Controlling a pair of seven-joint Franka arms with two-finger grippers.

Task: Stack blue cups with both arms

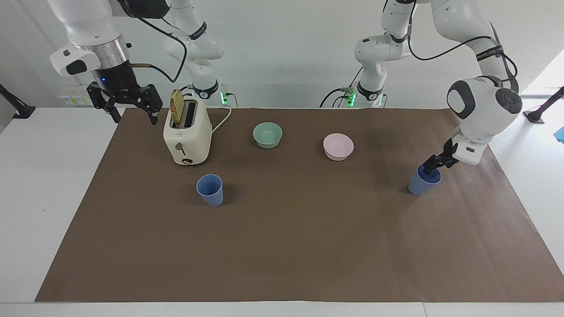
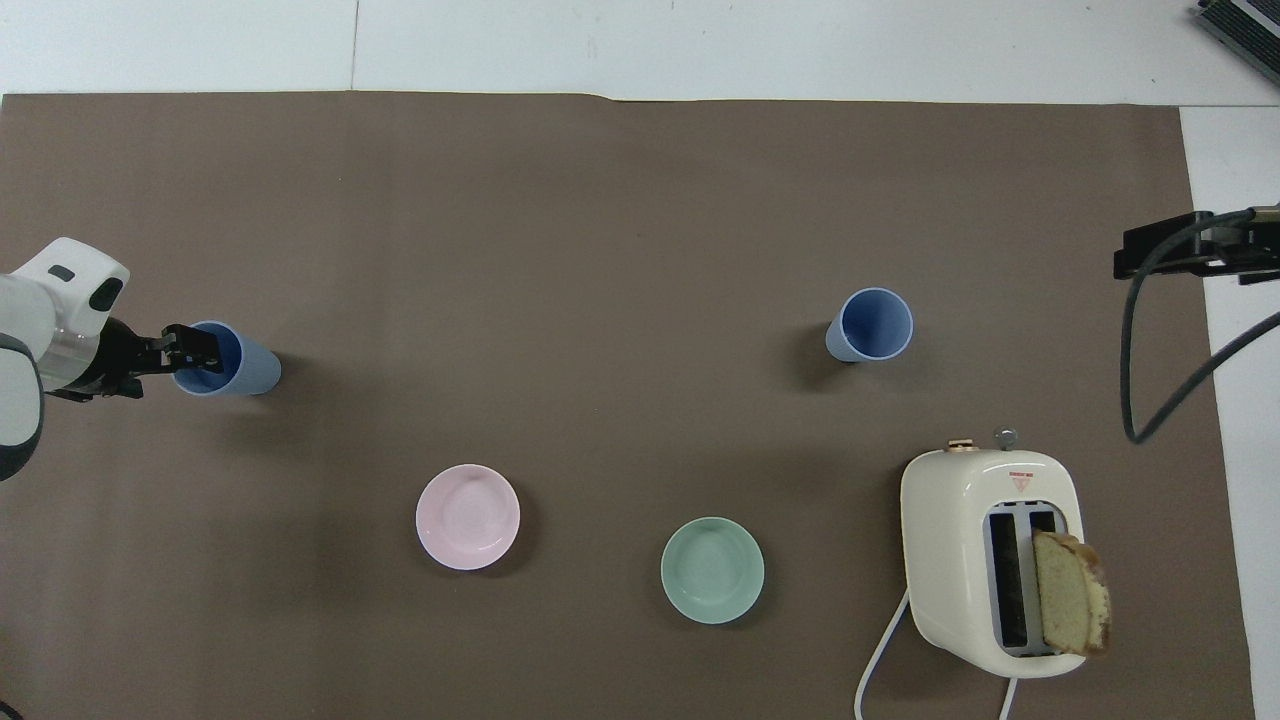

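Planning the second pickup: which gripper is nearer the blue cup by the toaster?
Right. The right gripper hangs beside the toaster, near that blue cup; the left gripper is at the other cup.

One camera sits high across the tabletop and faces the robots, taking in both arm bases, the back wall and the whole brown mat. The other looks steeply down from above the robots' own end and sits closer, cropping the mat's near edge. Half a turn apart, they share the mat, toaster and both bowls.
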